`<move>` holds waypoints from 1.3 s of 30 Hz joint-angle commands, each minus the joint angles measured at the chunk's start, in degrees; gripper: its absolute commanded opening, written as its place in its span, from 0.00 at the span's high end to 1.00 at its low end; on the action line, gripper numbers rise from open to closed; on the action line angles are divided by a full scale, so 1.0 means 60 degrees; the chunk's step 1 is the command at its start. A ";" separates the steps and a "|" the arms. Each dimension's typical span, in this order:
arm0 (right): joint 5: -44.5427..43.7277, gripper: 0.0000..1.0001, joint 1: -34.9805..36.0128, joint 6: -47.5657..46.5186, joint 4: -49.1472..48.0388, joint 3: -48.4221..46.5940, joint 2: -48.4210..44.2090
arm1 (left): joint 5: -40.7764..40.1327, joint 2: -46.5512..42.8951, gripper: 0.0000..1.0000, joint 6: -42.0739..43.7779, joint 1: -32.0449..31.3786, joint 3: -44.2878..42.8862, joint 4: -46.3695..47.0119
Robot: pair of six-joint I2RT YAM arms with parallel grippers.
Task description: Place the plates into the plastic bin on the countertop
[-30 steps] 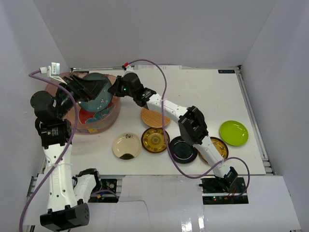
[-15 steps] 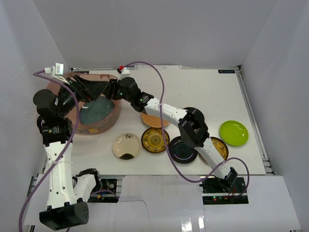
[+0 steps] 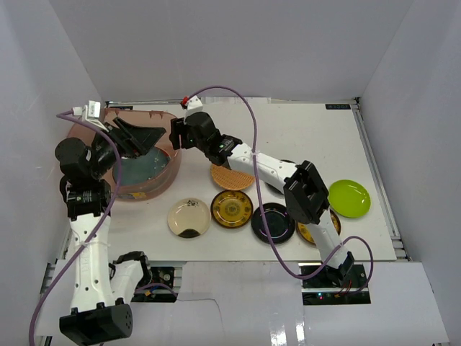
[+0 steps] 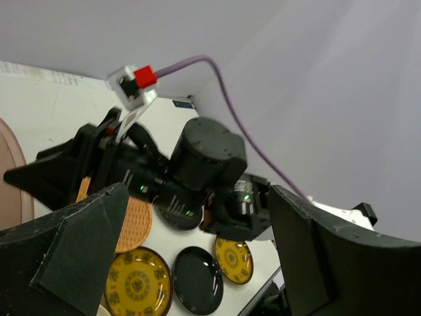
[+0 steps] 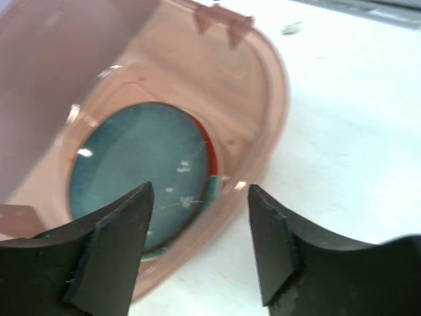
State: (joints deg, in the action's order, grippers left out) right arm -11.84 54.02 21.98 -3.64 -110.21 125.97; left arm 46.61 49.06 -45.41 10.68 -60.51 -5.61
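The plastic bin sits at the far-left corner of the countertop. A dark teal plate lies flat on its floor, and the right wrist view shows it resting on a red plate whose edge peeks out along one side. The left gripper hangs over the bin's open top, pointing toward the right edge. Its jaws are spread wide with nothing between them. The right gripper reaches across from the right to just beside the bin's right rim, above the wall. Its jaws are also parted and empty, and the teal plate shows between its fingers in its own camera. The other plates lie on the countertop outside the bin. A woven tan plate sits right of the bin, partly under the right arm. Closer to the near edge, a row runs left to right: a cream plate, a gold-patterned plate, a glossy black plate and a second gold-patterned plate partly hidden by the arm. A lime green plate lies toward the right edge.
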 commanded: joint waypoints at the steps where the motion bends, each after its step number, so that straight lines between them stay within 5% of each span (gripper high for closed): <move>1: -0.1262 0.33 -0.0126 -0.1508 0.1615 -0.0687 -0.0531 | 0.0156 -0.0149 0.02 0.0258 -0.0080 0.0533 -0.0076; 5: -0.0974 0.15 -0.0097 -0.1116 0.1529 0.0364 -0.1161 | 0.0068 -0.0295 0.02 0.0376 -0.0095 0.0900 -0.0164; 9: -0.0431 0.14 0.0078 -0.0485 0.1764 0.0001 -0.0548 | 0.0068 -0.0354 0.02 0.0317 -0.0197 0.1047 -0.0179; 18: 0.0317 0.34 -0.0082 0.0789 0.0885 -0.0849 0.0523 | 0.0069 -0.0398 0.02 0.0756 -0.0724 0.1588 -0.0530; 20: 0.0230 0.49 -0.0272 0.0980 0.0740 -0.0938 0.0640 | 0.0127 -0.0398 0.02 0.0887 -0.0929 0.1778 -0.0632; 24: -0.0282 0.63 -0.0682 0.1229 0.0227 -0.0909 0.0582 | 0.0171 -0.0515 0.02 0.1064 -0.1310 0.1984 -0.0940; 29: -0.0284 0.65 -0.1297 0.1362 -0.0140 -0.1740 0.0845 | 0.0201 -0.0632 0.02 0.1312 -0.1413 0.2072 -0.1320; 34: 0.0695 0.34 -0.1765 0.0864 -0.0024 -0.2067 0.0600 | 0.0200 -0.0734 0.02 0.1576 -0.1442 0.2306 -0.1570; 38: 0.2320 0.25 -0.2468 0.0849 -0.0402 0.0431 -0.1566 | 0.0201 -0.0823 0.02 0.1650 -0.1633 0.2687 -0.1732; 39: 0.2846 0.24 -0.2804 0.0849 -0.0752 0.2324 -0.2166 | 0.0055 -0.0765 0.02 0.1606 -0.2257 0.2731 -0.1732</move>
State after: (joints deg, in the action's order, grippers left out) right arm -3.09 40.23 28.32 -3.01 -108.51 124.75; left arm 47.09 44.88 -36.93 0.97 -45.32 -14.46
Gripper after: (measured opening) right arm 0.755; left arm 0.977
